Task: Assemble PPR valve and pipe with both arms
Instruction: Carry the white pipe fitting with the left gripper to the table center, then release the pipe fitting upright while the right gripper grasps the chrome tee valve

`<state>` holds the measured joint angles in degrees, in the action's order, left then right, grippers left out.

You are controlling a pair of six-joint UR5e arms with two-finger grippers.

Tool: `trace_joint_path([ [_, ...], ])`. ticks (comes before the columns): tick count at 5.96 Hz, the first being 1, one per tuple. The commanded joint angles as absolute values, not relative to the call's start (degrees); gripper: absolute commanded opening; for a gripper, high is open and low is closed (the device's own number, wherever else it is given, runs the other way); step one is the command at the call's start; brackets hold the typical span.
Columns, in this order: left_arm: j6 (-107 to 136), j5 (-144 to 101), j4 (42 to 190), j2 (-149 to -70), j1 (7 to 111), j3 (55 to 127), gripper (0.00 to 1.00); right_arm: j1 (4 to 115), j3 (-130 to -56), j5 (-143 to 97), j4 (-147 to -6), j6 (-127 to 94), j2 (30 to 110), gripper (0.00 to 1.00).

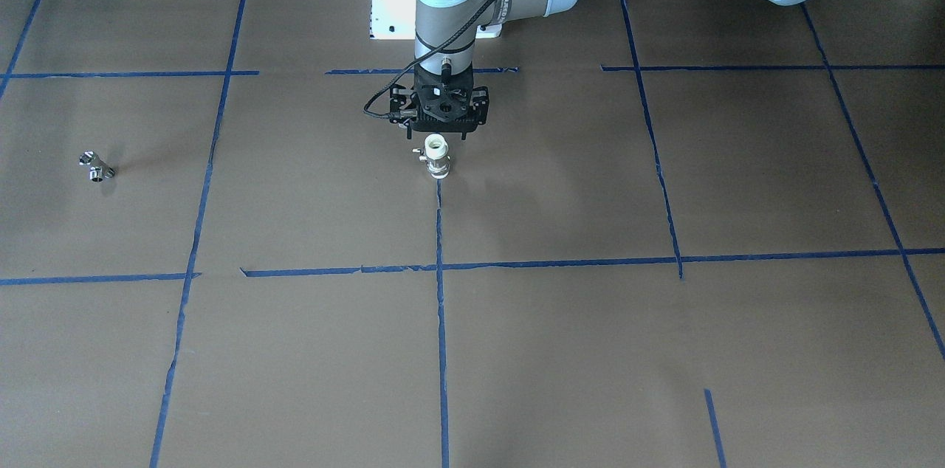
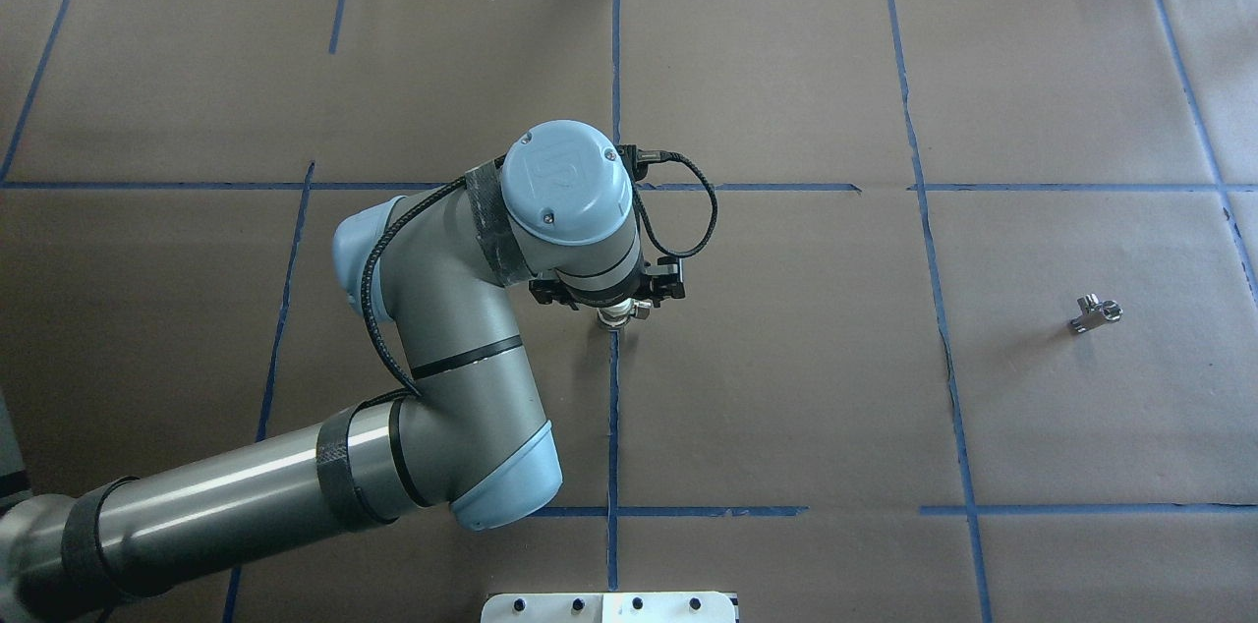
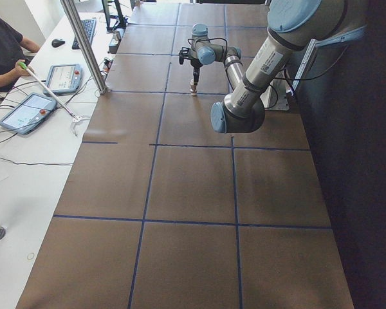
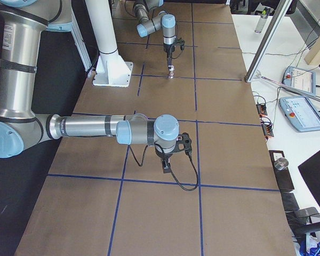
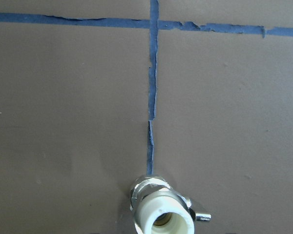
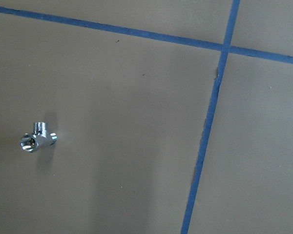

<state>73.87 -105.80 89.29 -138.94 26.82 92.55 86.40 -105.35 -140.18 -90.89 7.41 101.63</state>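
The PPR valve (image 1: 437,156) stands upright on the brown table at its middle, on a blue tape line, white end up and handle stub to the side. My left gripper (image 1: 441,134) hangs straight above it and looks open, fingers just above its top. The valve also shows in the overhead view (image 2: 617,313) and at the bottom edge of the left wrist view (image 5: 161,214). The pipe (image 2: 1094,313), a small chrome fitting, lies alone far to the robot's right and shows in the right wrist view (image 6: 37,140). My right gripper (image 4: 168,157) shows only in the exterior right view; I cannot tell its state.
Blue tape lines (image 1: 441,320) divide the brown table into squares. The white pedestal base (image 4: 109,69) stands at the robot's side of the table. A metal post (image 3: 83,45) and tablets (image 3: 26,112) stand on the operators' white bench, where a person sits.
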Motion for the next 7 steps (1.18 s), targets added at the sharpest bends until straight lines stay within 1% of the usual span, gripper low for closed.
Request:
trace_joint_path([
  [1,74.3,-105.8,89.2,-136.1,27.2,98.4,0.90,82.8,-105.6,-140.9,-85.0,-2.5,101.5,1.00],
  [3,74.3,-105.8,89.2,-131.5,27.8,104.0,0.90,72.3,-105.3,-139.1,-70.0,-24.5,100.7,1.00],
  [4,74.3,-105.9,89.2,-131.0,28.7,105.3,0.90,68.0,-105.5,-137.7,-68.7,-31.6,98.5,1.00],
  [6,74.3,-106.2,89.3,-126.5,29.2,108.8,0.90,60.9,-105.1,-132.8,-68.6,-35.2,97.7,1.00],
  [7,74.3,-106.1,89.4,-126.3,29.3,108.8,0.90,58.1,-104.3,-131.2,-68.6,-35.3,96.1,0.99],
])
